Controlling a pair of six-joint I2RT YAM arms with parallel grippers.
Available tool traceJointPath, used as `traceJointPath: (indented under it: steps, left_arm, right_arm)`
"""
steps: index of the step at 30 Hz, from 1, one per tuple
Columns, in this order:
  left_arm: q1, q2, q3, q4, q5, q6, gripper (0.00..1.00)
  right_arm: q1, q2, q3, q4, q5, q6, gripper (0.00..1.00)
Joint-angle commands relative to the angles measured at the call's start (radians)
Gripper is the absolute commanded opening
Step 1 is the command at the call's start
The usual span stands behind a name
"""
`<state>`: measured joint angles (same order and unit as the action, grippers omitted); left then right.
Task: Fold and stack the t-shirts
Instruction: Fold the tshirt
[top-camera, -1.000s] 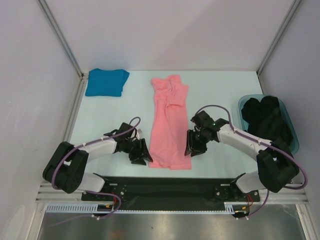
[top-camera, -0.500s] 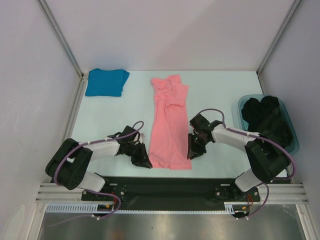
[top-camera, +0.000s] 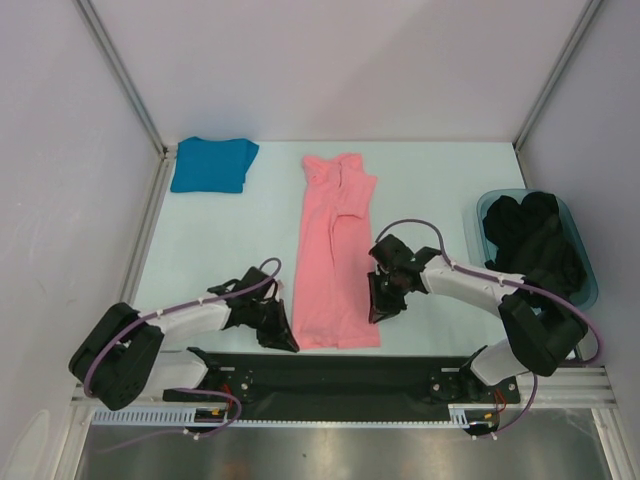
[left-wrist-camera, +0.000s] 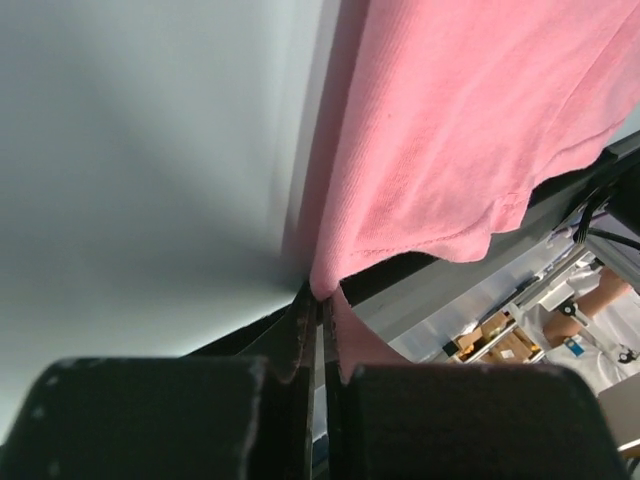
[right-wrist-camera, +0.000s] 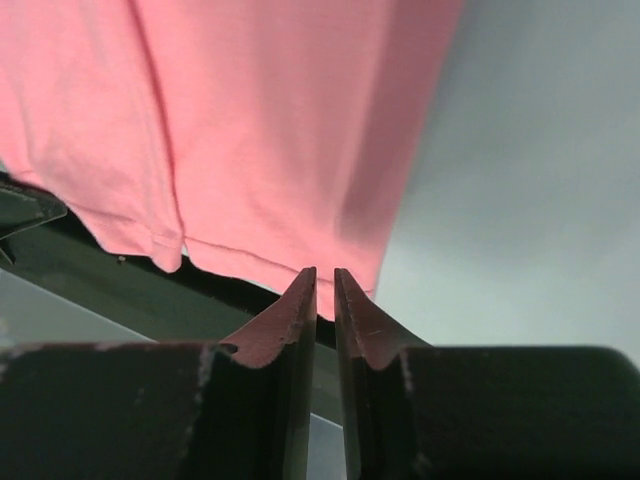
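The salmon pink t-shirt (top-camera: 338, 255) lies as a long narrow strip down the middle of the table, hem toward me. My left gripper (top-camera: 288, 340) sits at its near left corner. In the left wrist view that gripper (left-wrist-camera: 322, 300) is shut, with the pink t-shirt's (left-wrist-camera: 450, 130) corner pinched at its tips. My right gripper (top-camera: 376, 312) is above the hem near the right corner. Seen from the right wrist, this gripper (right-wrist-camera: 325, 285) has its fingers drawn close above the pink hem (right-wrist-camera: 270, 130). The teal-blue t-shirt (top-camera: 212, 165) lies folded at the back left.
A translucent teal tub (top-camera: 590, 285) holding dark clothing (top-camera: 530, 240) stands at the right edge. The black base plate (top-camera: 330, 365) runs along the near edge just below the hem. White walls and metal posts enclose the table.
Only the left gripper has closed onto the pink shirt's near hem. The left one slid toward the near edge at the left corner. The right one shifted slightly toward the near edge.
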<state>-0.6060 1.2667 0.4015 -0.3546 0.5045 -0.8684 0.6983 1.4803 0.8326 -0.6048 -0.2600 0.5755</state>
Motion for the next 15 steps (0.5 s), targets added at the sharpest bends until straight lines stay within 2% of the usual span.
traceJointPath:
  steps: [1,3,8,11,13,15]
  left_arm:
    - [-0.015,-0.023,-0.061,-0.076,-0.092,-0.047,0.08]
    - [-0.015,-0.033,-0.058,-0.081,-0.096,-0.049,0.19]
    - [-0.017,-0.026,-0.041,-0.104,-0.107,-0.032,0.19]
    - [-0.018,-0.078,-0.038,-0.167,-0.141,-0.032,0.11]
    - [-0.018,-0.095,-0.044,-0.179,-0.156,-0.04,0.01]
    - [-0.018,-0.081,-0.05,-0.169,-0.153,-0.038,0.0]
  right_arm:
    - [0.023,-0.017,-0.004,0.042,-0.019,0.02,0.17]
    - [0.024,0.003,-0.027,0.068,-0.031,0.021,0.16]
    - [0.029,0.031,-0.073,0.102,-0.067,0.026,0.13]
    - [0.035,0.029,-0.113,0.117,-0.07,0.034,0.12]
    - [0.04,0.028,-0.141,0.131,-0.071,0.04,0.12]
    - [0.041,0.026,-0.174,0.143,-0.082,0.049,0.12]
